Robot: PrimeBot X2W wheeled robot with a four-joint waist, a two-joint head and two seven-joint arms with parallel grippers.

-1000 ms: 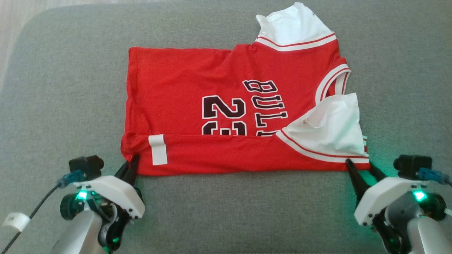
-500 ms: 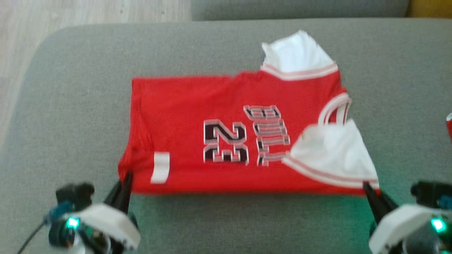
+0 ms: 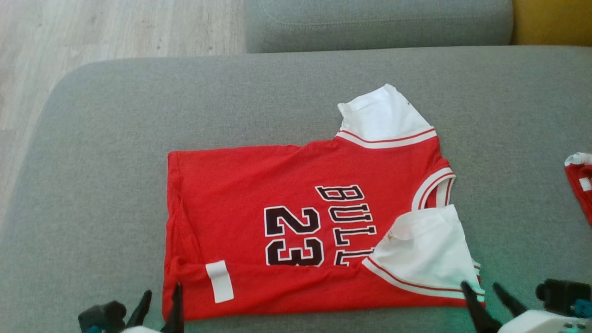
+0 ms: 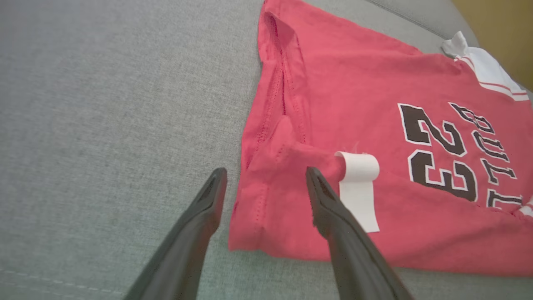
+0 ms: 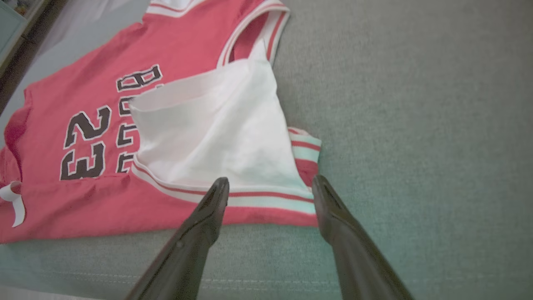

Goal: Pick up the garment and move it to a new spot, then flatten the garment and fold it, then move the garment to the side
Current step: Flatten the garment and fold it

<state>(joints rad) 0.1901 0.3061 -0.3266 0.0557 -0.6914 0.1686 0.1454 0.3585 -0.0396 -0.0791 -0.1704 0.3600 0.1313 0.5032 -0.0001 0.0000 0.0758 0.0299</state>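
**Red jersey lying on a grey cushion, both pincers spread at its near edge**

A red sleeveless basketball jersey (image 3: 240,194) is seen lying on a grey fabric sofa cushion (image 3: 92,162), turned sideways so that its hem is on the left and its shoulders on the right. The black number 23 and part of the word BULLS are printed across it. The near long edge is folded over, and a white rectangular tab (image 3: 219,280) is shown on that fold near the hem. At the right, a white folded-over panel (image 3: 423,249) with red and white striped trim is laid over the last letters.

In the head view, a pale wooden floor (image 3: 115,32), a yellow surface (image 3: 550,21) and the edge of a second red and white garment (image 3: 580,180) at the far right are also shown.

The left pincer (image 3: 162,296) is seen spread, with nothing gripped. In the left wrist view, one finger is shown over bare cushion and the other over the rumpled near hem corner, just beside the tab.

The right pincer (image 3: 479,289) is likewise spread and empty. In the right wrist view, its tips are placed at the striped trim of the near shoulder corner, and a stitched seam (image 5: 250,283) of the cushion is seen below. Whether the fabric is touched cannot be told.
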